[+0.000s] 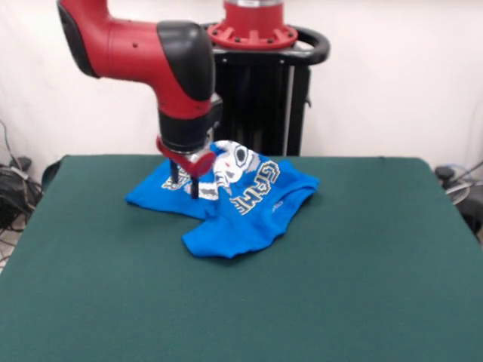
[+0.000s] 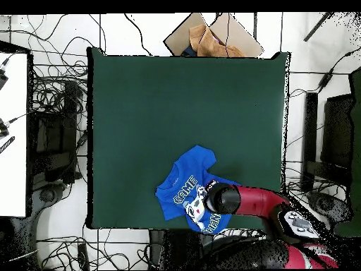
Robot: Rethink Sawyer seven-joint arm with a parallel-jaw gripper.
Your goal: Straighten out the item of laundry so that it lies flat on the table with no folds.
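Note:
The item of laundry point(image 1: 234, 207) is a bright blue T-shirt with a white-grey print and "GAME" lettering showing; it lies crumpled and folded over on the dark green table point(image 1: 241, 302) toward its far side. In the overhead view the shirt point(image 2: 187, 185) sits near the table's point(image 2: 183, 99) bottom edge, right of centre. My gripper point(image 1: 183, 185) comes straight down onto the shirt's left part, its two dark fingers point(image 1: 194, 186) slightly apart and touching the cloth. From overhead the arm's black wrist point(image 2: 221, 198) hides the gripper and part of the shirt.
The robot's black pedestal point(image 1: 260, 105) stands right behind the shirt. Cardboard pieces point(image 2: 211, 39) lie past the table's top edge in the overhead view, and cables and equipment surround the table.

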